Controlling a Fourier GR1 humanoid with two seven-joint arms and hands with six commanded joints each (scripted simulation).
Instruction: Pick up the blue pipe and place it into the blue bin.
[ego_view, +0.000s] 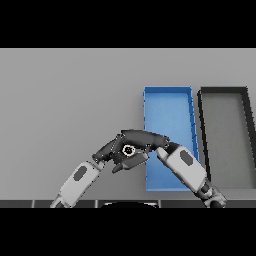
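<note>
Both hands meet at lower centre of frame, just left of the blue bin (167, 107). Right hand (142, 139) overlaps left hand (112, 150). The pipe's end is visible as a small ring between them; can't tell what either hand's fingers are doing. Black bin (226, 92) sits right of blue. Advice: confirm grip, lift clear of rim, then move right over blue bin.

One view only, from the robot's head, looking steeply down and forward onto the grey surface (65, 100). It stands fairly near: both arms enter from the lower edge, and the blue bin (168, 95) and the dark bin (223, 91) beside it lie toward the view's right half.
</note>
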